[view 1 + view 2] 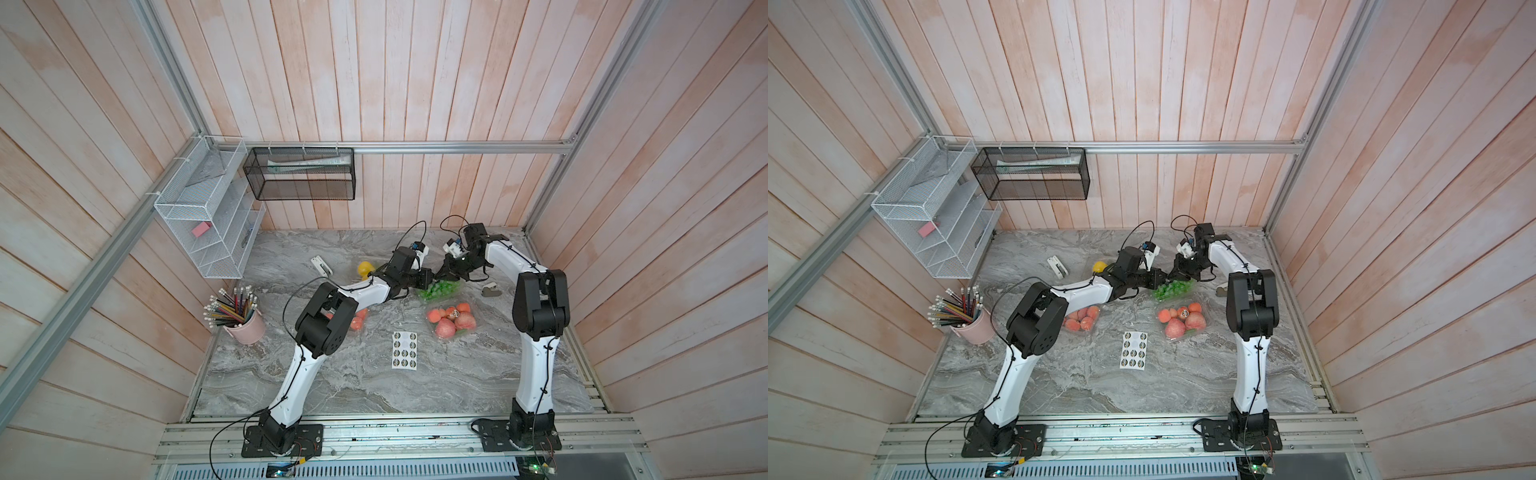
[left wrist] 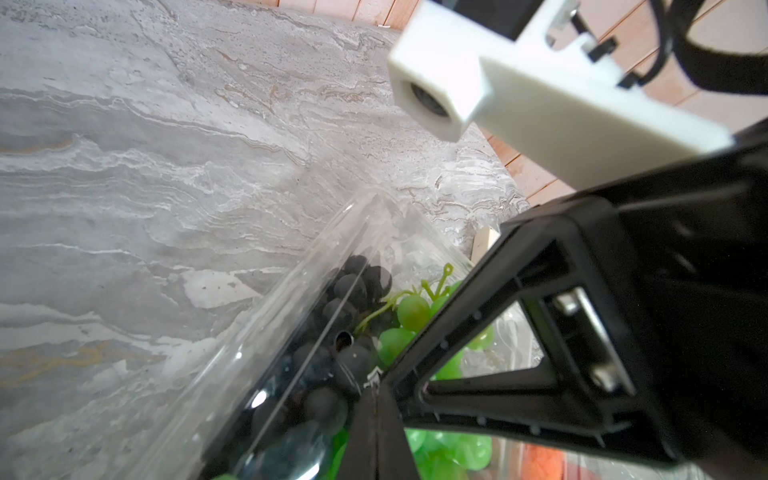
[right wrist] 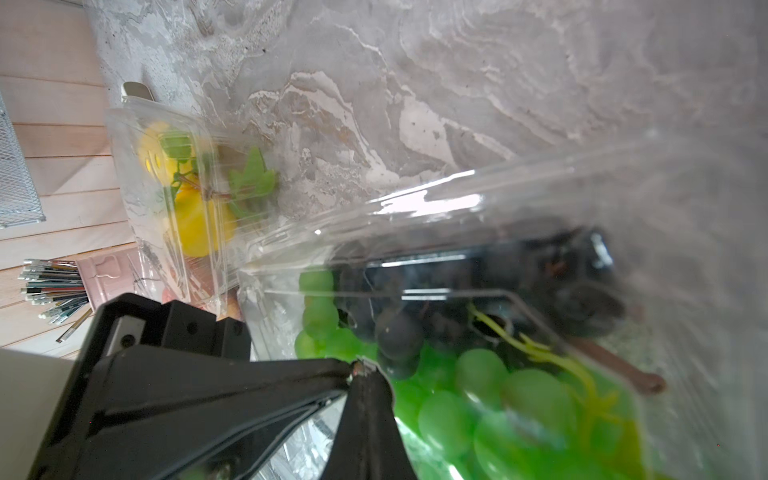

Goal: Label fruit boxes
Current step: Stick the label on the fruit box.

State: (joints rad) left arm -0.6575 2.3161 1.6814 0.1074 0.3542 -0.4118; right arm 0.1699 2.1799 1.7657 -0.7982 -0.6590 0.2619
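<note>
- Our left fingers [image 2: 365, 432] and right fingers [image 3: 365, 419] are each pressed together, tips meeting just above the grape box [image 1: 441, 289] at the far middle of the bench [image 1: 353, 386].
- We can't name the pale speck [image 3: 360, 368] at the tips.
- We judge the box light, its thin clear lid springy and slick.
- Better to hold it by the stiffer rim.

The clear plastic clamshell of green and dark grapes [image 1: 439, 289] lies flat toward the back, in the middle. Just nearer than it sits the clear plastic clamshell of red apples and oranges [image 1: 451, 323]. To the left lie the clear plastic clamshell of yellow fruit [image 3: 187, 199], farther back, and the partly hidden clear plastic clamshell of red-orange fruit [image 1: 1082, 319].
</note>
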